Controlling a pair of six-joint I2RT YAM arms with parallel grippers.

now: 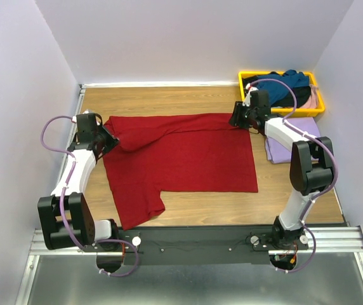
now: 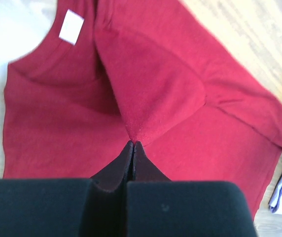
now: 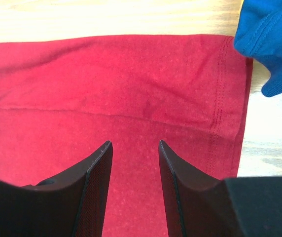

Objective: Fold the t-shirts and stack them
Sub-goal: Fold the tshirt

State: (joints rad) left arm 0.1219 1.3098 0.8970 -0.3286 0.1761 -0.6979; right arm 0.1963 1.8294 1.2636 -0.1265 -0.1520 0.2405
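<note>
So the left gripper (image 2: pixel 132 144) is pinching up the dark red t-shirt (image 1: pixel 188 152), spread on the table (image 1: pixel 169 101), probably starting a fold. Right gripper (image 3: pixel 134 144) is hovering parted over the hem (image 3: pixel 221 108), empty.

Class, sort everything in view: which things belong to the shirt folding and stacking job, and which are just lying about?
Job: dark red t-shirt, lavender t-shirt, teal blue t-shirt, black t-shirt, left claw pinching the red one, right claw open.
Lying about: yellow tray, wooden table.
</note>
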